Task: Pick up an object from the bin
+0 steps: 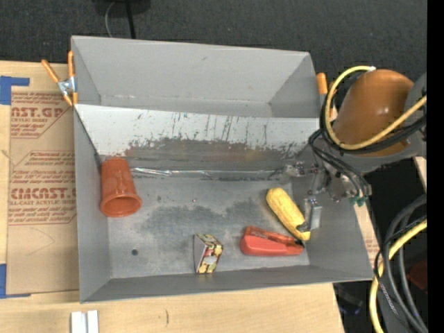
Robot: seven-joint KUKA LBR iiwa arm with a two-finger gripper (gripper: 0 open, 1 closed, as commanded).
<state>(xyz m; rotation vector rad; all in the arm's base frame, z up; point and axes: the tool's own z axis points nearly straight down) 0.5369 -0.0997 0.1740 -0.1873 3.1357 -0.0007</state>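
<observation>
Yellow cob-shaped thing: laid flat on the bin floor, slanting, with its lower end just beside the gripper's tip and its other end pointed up and away to the tip's left.
Gripper: lowered into the bin's right-hand part, close against the right flank of the yellow thing; contact cannot be made out.
Grip state: cannot be told, since spread or closure is not shown from this angle.
Red flat thing: found just below and left of the gripper's tip, lying lengthwise, its right end near the yellow thing's lower end.
Small patterned packet: seen farther left of the tip, near the bin's front wall, apart from the red thing.
Orange cup: tipped on its side, well apart from the gripper, against the far left wall.
Bin: grey metal, its floor scuffed.
Orange cover: carried on the wrist, above and right of the tip.
</observation>
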